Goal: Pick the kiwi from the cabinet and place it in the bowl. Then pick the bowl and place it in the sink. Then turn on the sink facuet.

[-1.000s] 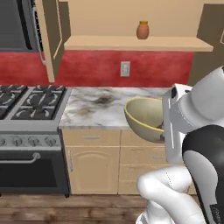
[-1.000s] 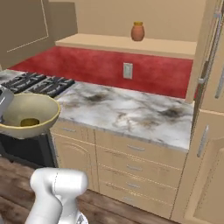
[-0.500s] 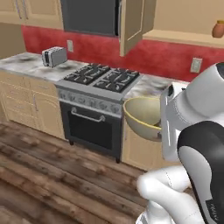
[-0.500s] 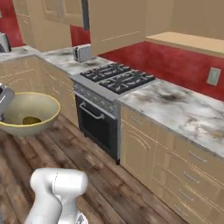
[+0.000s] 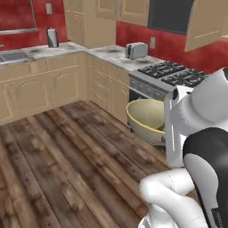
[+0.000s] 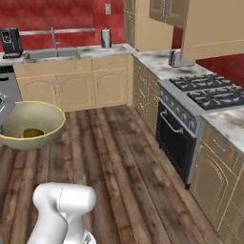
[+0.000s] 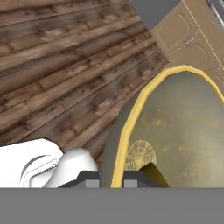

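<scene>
My gripper [image 7: 111, 178] is shut on the rim of the dull yellow-olive bowl [image 7: 183, 118], one fingertip on each side of the rim. I hold the bowl [image 6: 31, 123] level above the wooden floor, in front of my arm. The olive-green kiwi [image 6: 32, 132] lies at the bottom of the bowl, and the hand view has the kiwi [image 7: 152, 173] just inside the rim. From the left, the bowl [image 5: 146, 119] sits against my white hand. The grey sink [image 6: 47, 54] with its thin faucet [image 6: 53, 37] is in the far counter; the sink [image 5: 13, 56] is at far left. The cabinet is in view.
A stove [image 6: 205, 93] with an oven door [image 6: 172, 138] stands to the right, a toaster [image 5: 136, 50] beside it on the corner counter. A metal canister [image 6: 106, 37] and a black coffee machine [image 6: 10, 42] flank the sink. Wooden floor [image 5: 67, 151] lies between me and the counters.
The whole scene has swept sideways: the base has turned from the stove counter toward the sink counter. The bowl with the kiwi stays in my shut gripper.
</scene>
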### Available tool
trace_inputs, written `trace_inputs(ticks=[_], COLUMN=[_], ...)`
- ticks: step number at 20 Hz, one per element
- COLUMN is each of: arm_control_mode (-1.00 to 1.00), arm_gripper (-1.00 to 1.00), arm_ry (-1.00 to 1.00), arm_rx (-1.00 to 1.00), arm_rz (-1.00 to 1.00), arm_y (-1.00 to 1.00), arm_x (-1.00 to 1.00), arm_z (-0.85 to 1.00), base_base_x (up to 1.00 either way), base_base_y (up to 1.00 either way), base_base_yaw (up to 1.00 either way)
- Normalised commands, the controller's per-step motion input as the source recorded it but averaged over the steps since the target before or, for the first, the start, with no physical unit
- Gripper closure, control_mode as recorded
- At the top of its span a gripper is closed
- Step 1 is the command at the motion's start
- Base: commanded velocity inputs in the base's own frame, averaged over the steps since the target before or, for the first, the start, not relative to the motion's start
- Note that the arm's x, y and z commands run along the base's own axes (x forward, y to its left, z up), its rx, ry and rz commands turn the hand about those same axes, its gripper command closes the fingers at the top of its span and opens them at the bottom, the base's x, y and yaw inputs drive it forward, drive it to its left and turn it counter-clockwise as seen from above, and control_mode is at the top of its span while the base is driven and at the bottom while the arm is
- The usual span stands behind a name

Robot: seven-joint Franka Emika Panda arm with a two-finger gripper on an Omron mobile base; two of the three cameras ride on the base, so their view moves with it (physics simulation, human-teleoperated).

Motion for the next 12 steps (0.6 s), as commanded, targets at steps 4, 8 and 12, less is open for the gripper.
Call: trace_inputs(ticks=[4, 8, 12], arm_control_mode=[1.0, 1.0, 1.0], arm_gripper=[1.0, 1.0, 1.0], arm_ry=[0.0, 0.0, 0.0], arm_rx=[0.0, 0.0, 0.0], arm_rz=[0.0, 0.0, 0.0], arm_y=[0.0, 0.0, 0.0], arm_x=[0.0, 0.0, 0.0], arm_z=[0.0, 0.0, 0.0], base_base_x=[0.08, 0.83, 1.0], base_base_y=[0.0, 0.0, -0.02], base_base_yaw=[0.63, 0.52, 0.39])
